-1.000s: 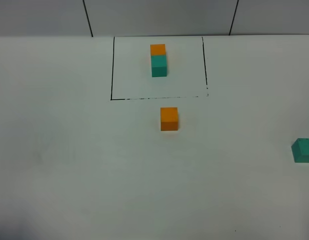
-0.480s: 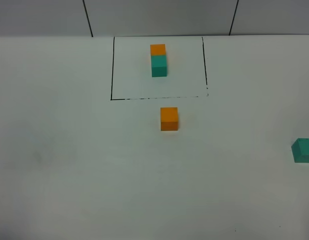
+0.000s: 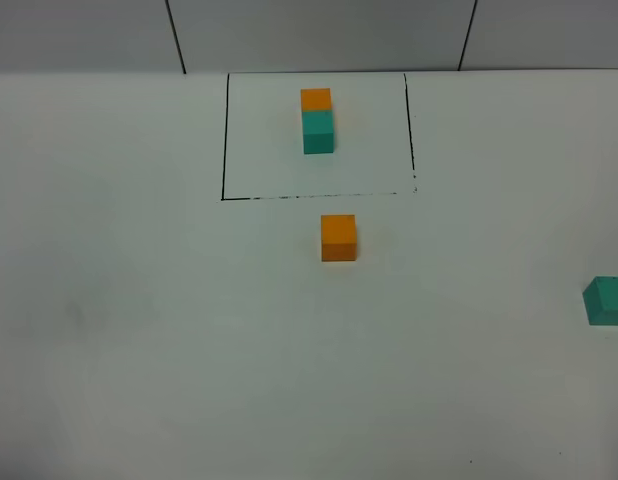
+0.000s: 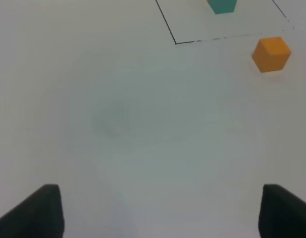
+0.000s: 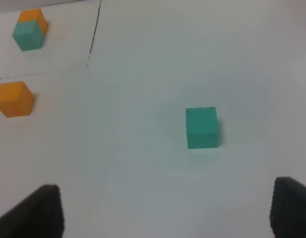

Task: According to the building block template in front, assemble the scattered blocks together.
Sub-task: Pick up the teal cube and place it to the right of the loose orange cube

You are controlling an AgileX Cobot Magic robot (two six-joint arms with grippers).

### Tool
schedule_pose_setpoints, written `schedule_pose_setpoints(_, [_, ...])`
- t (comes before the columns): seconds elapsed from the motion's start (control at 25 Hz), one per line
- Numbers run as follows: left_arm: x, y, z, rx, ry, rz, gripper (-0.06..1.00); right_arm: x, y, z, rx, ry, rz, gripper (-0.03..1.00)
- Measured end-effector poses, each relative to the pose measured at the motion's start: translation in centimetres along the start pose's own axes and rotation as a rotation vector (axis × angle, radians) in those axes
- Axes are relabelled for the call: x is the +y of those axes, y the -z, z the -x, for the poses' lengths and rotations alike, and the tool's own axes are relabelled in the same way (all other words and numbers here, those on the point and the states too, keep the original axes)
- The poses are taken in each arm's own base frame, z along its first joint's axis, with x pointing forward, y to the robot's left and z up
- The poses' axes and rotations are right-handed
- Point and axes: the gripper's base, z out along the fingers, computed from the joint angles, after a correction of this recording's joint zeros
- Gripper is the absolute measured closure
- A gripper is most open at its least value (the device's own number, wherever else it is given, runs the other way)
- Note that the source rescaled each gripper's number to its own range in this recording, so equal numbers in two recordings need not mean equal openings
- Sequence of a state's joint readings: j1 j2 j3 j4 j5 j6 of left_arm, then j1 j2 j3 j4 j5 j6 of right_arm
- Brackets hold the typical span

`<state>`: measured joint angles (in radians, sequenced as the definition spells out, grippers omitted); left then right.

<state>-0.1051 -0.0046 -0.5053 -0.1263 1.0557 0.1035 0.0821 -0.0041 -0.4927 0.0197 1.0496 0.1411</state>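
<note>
Nothing moved since prev. My L gripper point(image 4: 158, 215) & R gripper point(image 5: 165, 213): jaws released, wide. Orange matte cube point(image 3: 338, 238) just beside black-lined template rectangle point(image 3: 317, 130); teal matte cube point(image 3: 609, 300) well apart, R.

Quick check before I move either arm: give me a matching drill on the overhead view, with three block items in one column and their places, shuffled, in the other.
Column A
1. loose orange cube
2. loose teal cube
3. joined orange-and-teal pair

Column B
a. inside the black frame, at the back
b. at the right edge of the view, partly cut off by it
c. just outside the frame's near line, about mid-view

Pairs: 1-c, 2-b, 3-a
</note>
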Motion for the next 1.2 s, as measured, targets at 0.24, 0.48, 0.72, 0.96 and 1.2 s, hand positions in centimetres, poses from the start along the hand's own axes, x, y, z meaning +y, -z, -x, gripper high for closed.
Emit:
schedule_pose_setpoints(0.24, [-0.09, -0.11, 0.07, -0.002, 0.055, 0.087, 0.27, 0.00, 0.00, 0.00, 0.000, 0.000, 0.000, 0.21])
schedule_pose_setpoints(0.48, [-0.09, -0.12, 0.07, -0.002, 0.061, 0.095, 0.27, 0.00, 0.00, 0.00, 0.000, 0.000, 0.000, 0.21])
schedule_pose_setpoints(0.72, [-0.09, -0.12, 0.07, -0.002, 0.062, 0.095, 0.27, 0.00, 0.00, 0.00, 0.000, 0.000, 0.000, 0.21])
schedule_pose_setpoints(0.96, [-0.09, -0.12, 0.07, -0.002, 0.063, 0.095, 0.27, 0.00, 0.00, 0.00, 0.000, 0.000, 0.000, 0.21])
schedule_pose_setpoints(1.2, [-0.14, -0.12, 0.08, -0.003, 0.065, 0.090, 0.27, 0.00, 0.00, 0.00, 0.000, 0.000, 0.000, 0.21])
